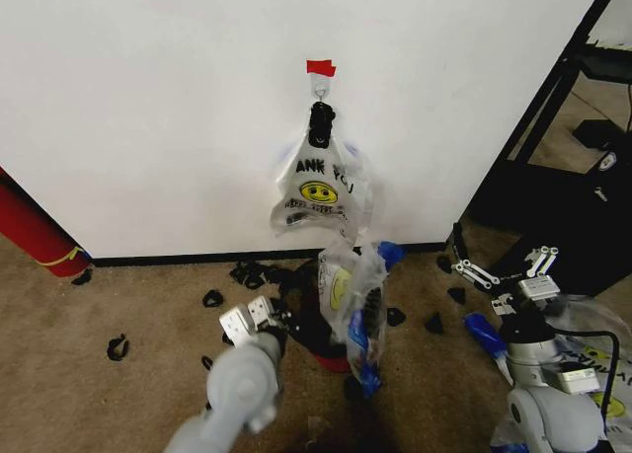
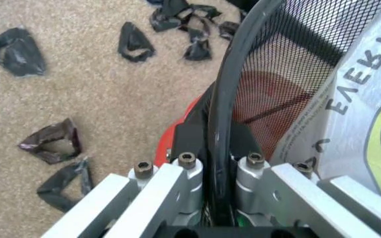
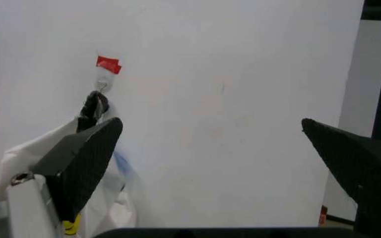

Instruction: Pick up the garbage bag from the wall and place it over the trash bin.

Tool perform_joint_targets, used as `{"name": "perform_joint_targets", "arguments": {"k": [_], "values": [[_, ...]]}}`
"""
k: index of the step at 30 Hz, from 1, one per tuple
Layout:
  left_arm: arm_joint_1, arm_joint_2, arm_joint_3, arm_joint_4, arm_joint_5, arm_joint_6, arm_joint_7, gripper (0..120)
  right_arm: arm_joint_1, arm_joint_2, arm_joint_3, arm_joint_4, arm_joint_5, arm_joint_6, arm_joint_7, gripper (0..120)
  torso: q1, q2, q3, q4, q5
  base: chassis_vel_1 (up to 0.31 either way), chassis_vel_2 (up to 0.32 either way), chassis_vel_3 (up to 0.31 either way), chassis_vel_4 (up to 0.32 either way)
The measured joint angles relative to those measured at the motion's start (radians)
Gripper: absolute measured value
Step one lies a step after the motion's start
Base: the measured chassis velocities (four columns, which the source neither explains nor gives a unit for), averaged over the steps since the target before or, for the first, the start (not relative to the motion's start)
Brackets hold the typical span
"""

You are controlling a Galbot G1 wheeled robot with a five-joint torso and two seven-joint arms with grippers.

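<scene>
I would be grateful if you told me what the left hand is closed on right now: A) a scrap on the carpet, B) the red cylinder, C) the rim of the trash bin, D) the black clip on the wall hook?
C: in the left wrist view the left hand has its fingers pressed on either side of the black rim of the trash bin, with the garbage bag lying in the mesh beside it.

The floor [image 1: 128, 295] was tan carpet, meeting the wall [image 1: 148, 98] at a black baseboard [image 1: 178, 259]. On it stood the trash bin [image 1: 318, 320], near the wall. Black scraps [image 1: 118, 347] lay scattered around the bin, some just beside it, and blue pieces [image 1: 485, 331] lay farther right.
</scene>
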Motion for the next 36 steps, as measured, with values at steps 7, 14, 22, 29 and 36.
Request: {"name": "perform_joint_targets", "arguments": {"k": [7,14,22,29,36], "values": [[0.023,-0.043,0.025,0.029,0.107,-0.011,0.030,2,-0.019,-0.021,0.012,-0.007,0.019,0.023,0.000,100,0.000,0.000,0.000,-0.0001,0.0000,0.000,0.000,0.000,0.000],[0.039,-0.098,0.024,0.043,0.133,-0.020,0.039,2,-0.022,-0.026,0.010,-0.007,0.023,0.030,-0.003,100,0.000,0.000,0.000,-0.0002,-0.0001,0.000,0.000,0.000,0.000],[0.069,-0.071,0.014,-0.005,0.176,-0.050,0.088,22,-0.015,-0.023,0.004,-0.006,0.024,0.029,-0.011,100,0.000,0.000,0.000,-0.0002,-0.0002,0.000,0.000,0.000,0.000],[0.142,0.028,0.002,-0.163,0.245,-0.039,0.179,52,-0.015,-0.014,0.002,-0.006,0.025,0.030,-0.018,100,0.000,0.000,0.000,-0.0001,-0.0003,0.000,0.000,0.000,0.000],[0.222,0.299,0.044,-0.275,0.611,-0.177,0.711,77,0.028,-0.030,0.028,-0.078,0.029,0.015,0.041,100,0.000,0.000,0.000,0.0004,0.0001,0.000,0.000,0.000,0.000]]}}
